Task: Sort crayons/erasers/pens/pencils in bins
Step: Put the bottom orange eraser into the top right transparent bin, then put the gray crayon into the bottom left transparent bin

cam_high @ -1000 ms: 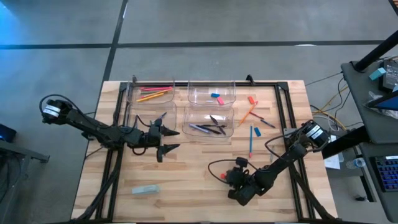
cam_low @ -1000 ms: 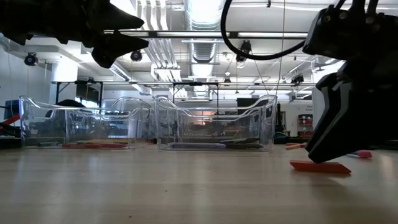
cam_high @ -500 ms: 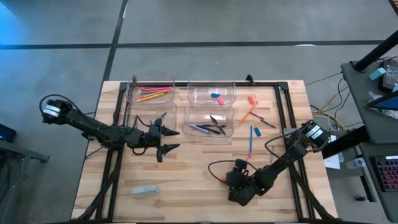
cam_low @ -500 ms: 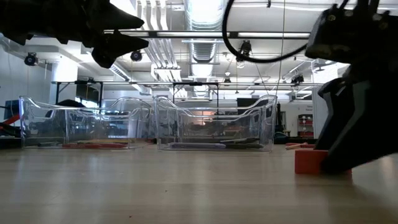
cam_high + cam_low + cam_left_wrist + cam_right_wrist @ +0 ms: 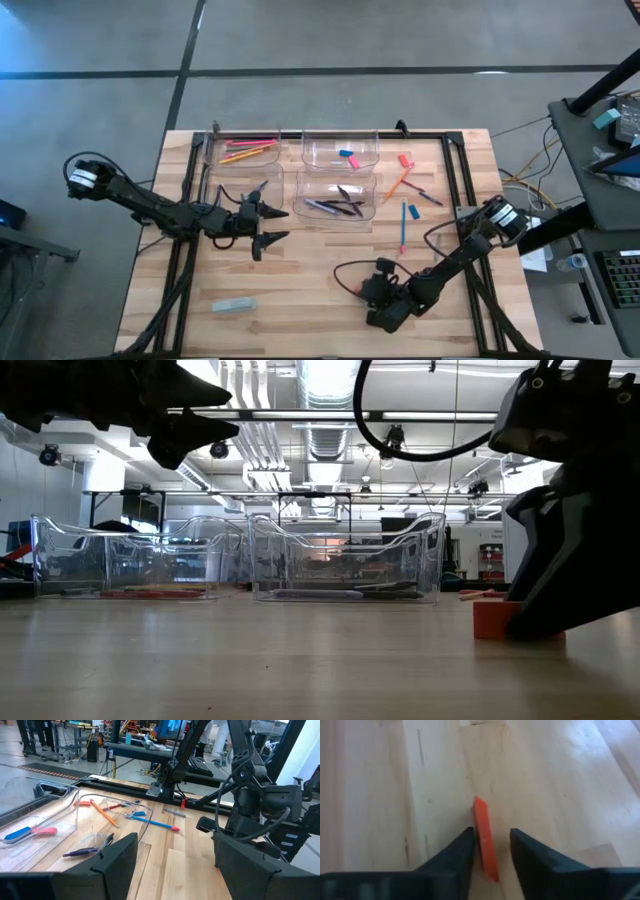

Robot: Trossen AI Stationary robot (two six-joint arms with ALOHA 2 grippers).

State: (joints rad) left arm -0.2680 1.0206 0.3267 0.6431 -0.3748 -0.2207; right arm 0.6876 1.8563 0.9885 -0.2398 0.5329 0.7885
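At the tabletop's near edge we see the right gripper [image 5: 490, 851] lowered to the surface — its fingers are closing on a red eraser [image 5: 484, 838]. The left gripper [image 5: 268, 226] hovers beside the bins [image 5: 338, 197] toward the far edge — fingers released, holding nothing.

Light good from my seat. Bright ceiling lamps [image 5: 330, 385] glare in low view, so arms there look like black shapes. Table [image 5: 300, 290] evenly lit from above, soft small shadows. Right wrist view blurry up close, red eraser [image 5: 485, 840] fuzzy. Left wrist view sharp.
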